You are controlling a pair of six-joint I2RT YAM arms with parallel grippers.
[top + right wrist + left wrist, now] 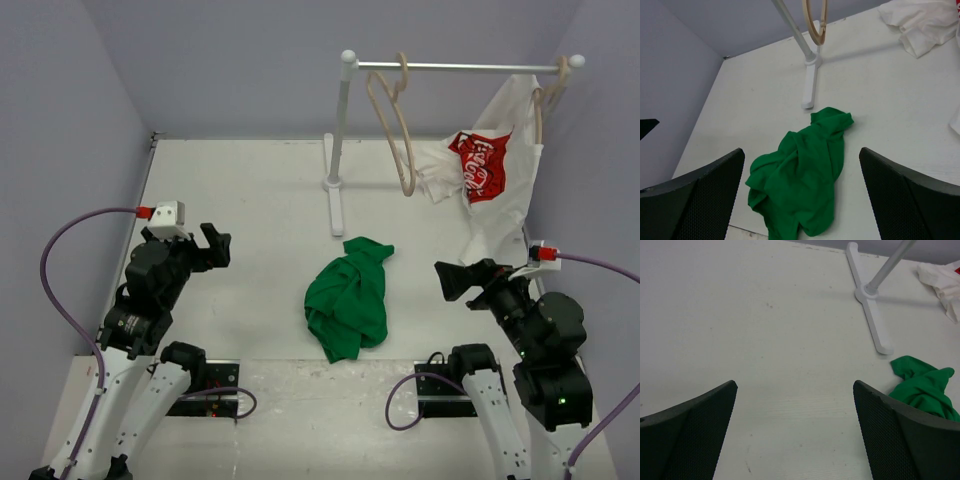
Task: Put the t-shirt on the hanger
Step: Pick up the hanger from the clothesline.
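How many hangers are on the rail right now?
2. An empty hanger hangs near the left end of the rail. A second hanger hangs at the right end, wearing the white logo shirt. The shirt could conceivably hide another.

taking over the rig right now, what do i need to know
Left tool: open, empty, over the left side of the table.
Right tool: open, empty, right of the t-shirt.
T-shirt: crumpled mid-table, near the rack's foot, with neither tool touching it.
Hanger: bare, hooked on the rail, left of a white shirt that hangs from the same rail.
Done: nothing yet.
Left: pick up the t-shirt and get it onto the hanger.
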